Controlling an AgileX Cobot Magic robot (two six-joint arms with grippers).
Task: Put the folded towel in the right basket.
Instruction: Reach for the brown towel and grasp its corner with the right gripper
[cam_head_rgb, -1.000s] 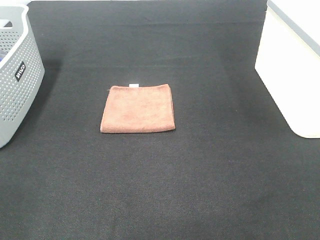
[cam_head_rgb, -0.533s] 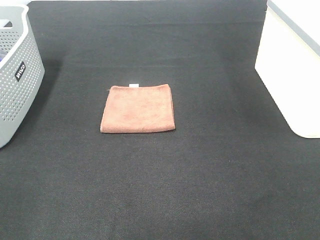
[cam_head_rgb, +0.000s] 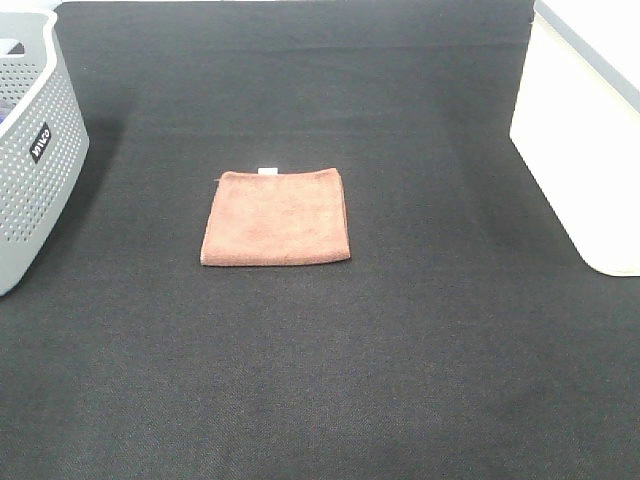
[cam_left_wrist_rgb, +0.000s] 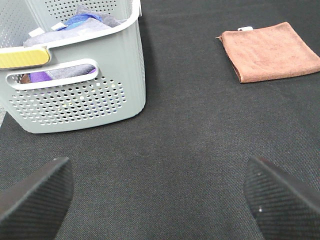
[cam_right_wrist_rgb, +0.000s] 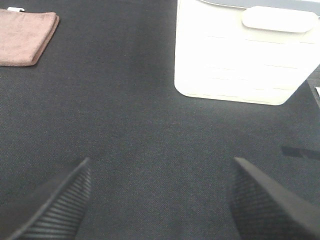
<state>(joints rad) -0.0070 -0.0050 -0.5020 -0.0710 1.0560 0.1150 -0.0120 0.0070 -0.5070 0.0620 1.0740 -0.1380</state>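
Stillness over the last second: folded rust-brown cloth towel (cam_head_rgb: 276, 218) flat on black worktop (cam_head_rgb: 400, 350), clear of every edge; left claw (cam_left_wrist_rgb: 159, 197) and right claw (cam_right_wrist_rgb: 160, 202) spread apart, empty; white plastic basket (cam_head_rgb: 585, 150) at right edge; pickup not begun.

You have the folded brown terry towel (cam_head_rgb: 276, 218) lying flat on the black woven table mat (cam_head_rgb: 320, 380), slightly left of centre in the high view. The grey perforated plastic basket (cam_head_rgb: 35, 150) stands at the mat's left edge, with bundled cloths (cam_left_wrist_rgb: 85, 17) inside it. The white smooth-walled plastic basket (cam_head_rgb: 585, 140) stands at the right edge. The towel lies between the two baskets, well apart from both and nearer the left one.
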